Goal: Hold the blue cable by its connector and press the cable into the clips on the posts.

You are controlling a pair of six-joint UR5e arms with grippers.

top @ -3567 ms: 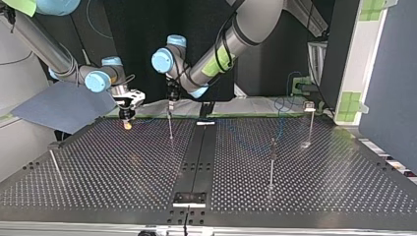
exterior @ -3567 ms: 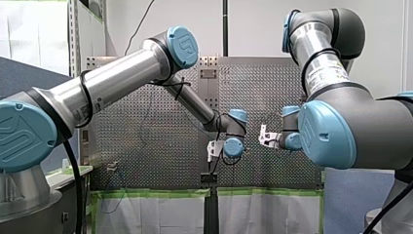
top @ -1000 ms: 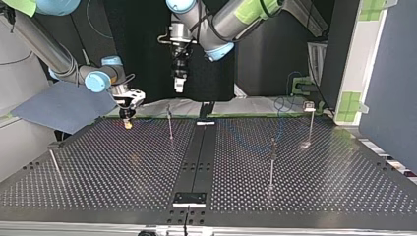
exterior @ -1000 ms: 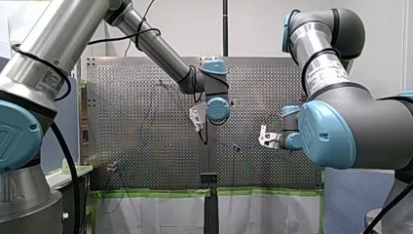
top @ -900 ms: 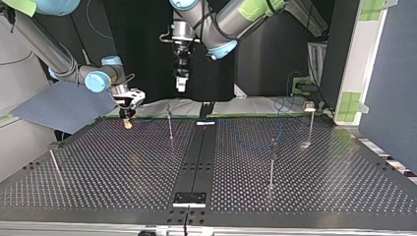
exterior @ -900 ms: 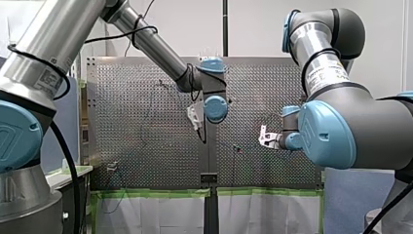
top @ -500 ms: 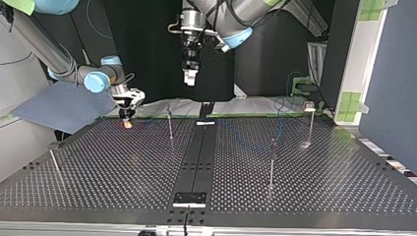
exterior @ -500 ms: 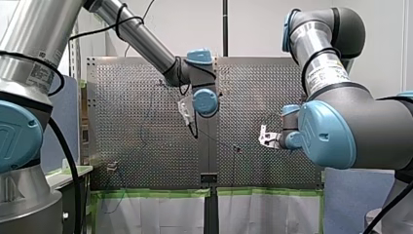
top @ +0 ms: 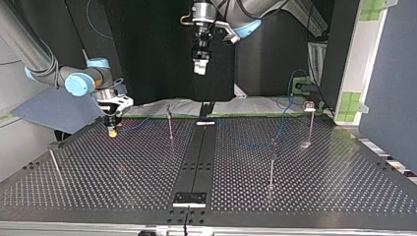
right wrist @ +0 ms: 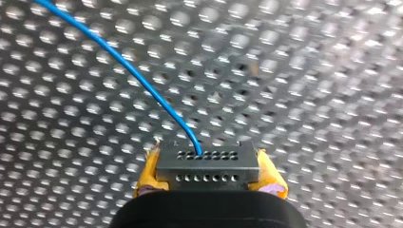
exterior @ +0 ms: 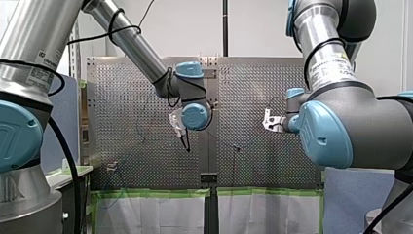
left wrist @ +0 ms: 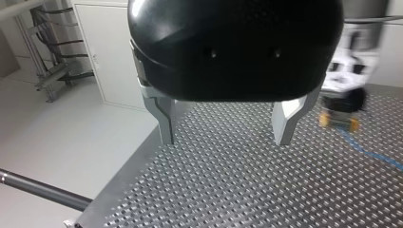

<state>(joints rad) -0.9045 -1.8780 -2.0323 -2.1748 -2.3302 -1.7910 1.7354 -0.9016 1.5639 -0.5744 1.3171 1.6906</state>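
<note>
My left gripper (left wrist: 223, 138), spread and empty, has risen higher; my right gripper (top: 112, 130) pinches the connector (right wrist: 208, 164), blue cable (right wrist: 124, 64) leading ahead.

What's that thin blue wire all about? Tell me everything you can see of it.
The blue cable is thin and looks plastic-coated. One end enters a dark grey connector with rows of small holes, clamped between the yellow pads of my right tool. From there it curves away over the perforated panel. Whether it sits in any clip cannot be told.
</note>
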